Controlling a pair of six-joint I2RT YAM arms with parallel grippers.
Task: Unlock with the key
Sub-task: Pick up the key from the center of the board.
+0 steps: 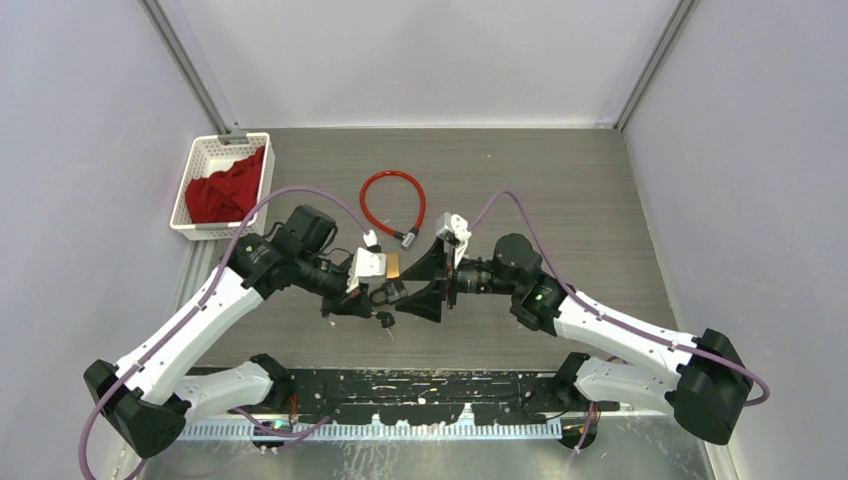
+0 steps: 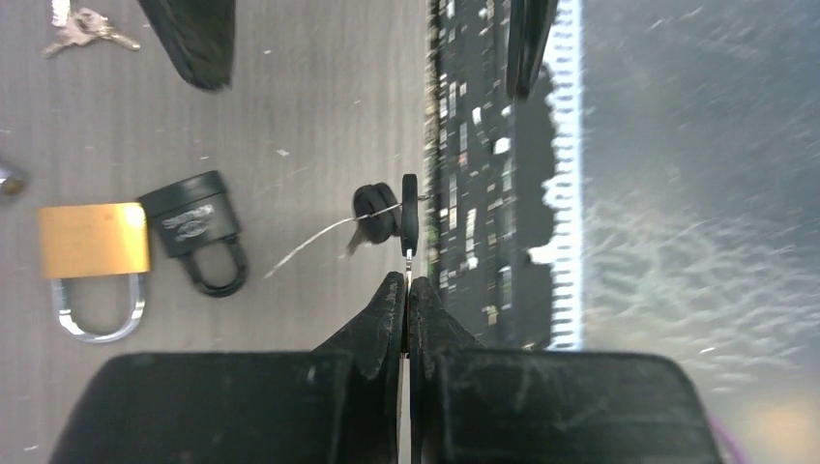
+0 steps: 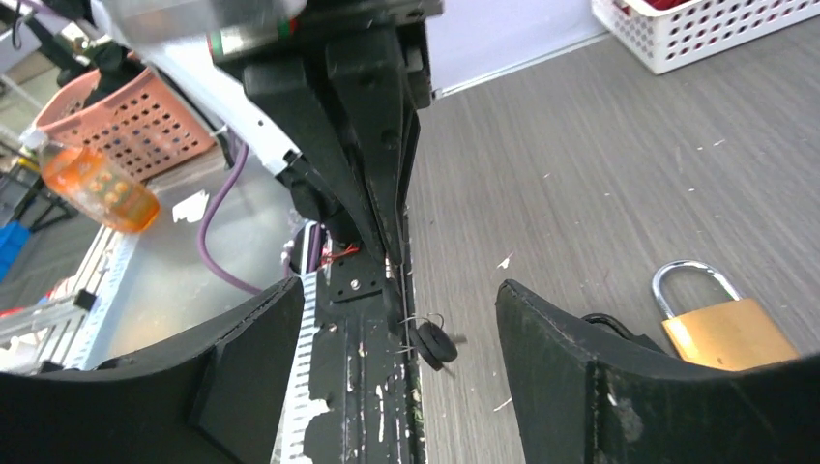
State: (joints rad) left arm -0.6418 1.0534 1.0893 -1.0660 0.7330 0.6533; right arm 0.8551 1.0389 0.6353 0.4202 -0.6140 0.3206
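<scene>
Your left claw (image 2: 407, 290) is clamped shut on the small black-headed key (image 2: 410, 213). It pinches the metal blade, so the plastic head points away from the fingers. A second black-headed key (image 2: 375, 213) hangs beside it on a thin wire ring (image 2: 319, 237). Both are in the air above the near edge of the grey wood-grain bench (image 2: 290, 97), touching nothing else.

Your right claw (image 3: 396, 300) faces the left one with its jaws spread wide and empty, one finger on either side of the dangling keys.

The square brass padlock with a steel shackle (image 2: 94, 240) and the smaller black padlock (image 2: 191, 224) lie side by side on the bench, just beyond the claws. Both shackles look closed. A red coiled cable lock (image 1: 392, 205) lies farther back, and a bunch of silver keys (image 2: 82, 29) rests near the padlocks.

This looks like a handover rather than an insertion. A key held by its blade cannot enter a keyhole, so nothing is unlocked yet.

Next, close the right claw squarely on the black head, then release the left so the blade comes free. Watch that the spare key does not get caught in the grip. You cannot tell from here which lock this key fits.
</scene>
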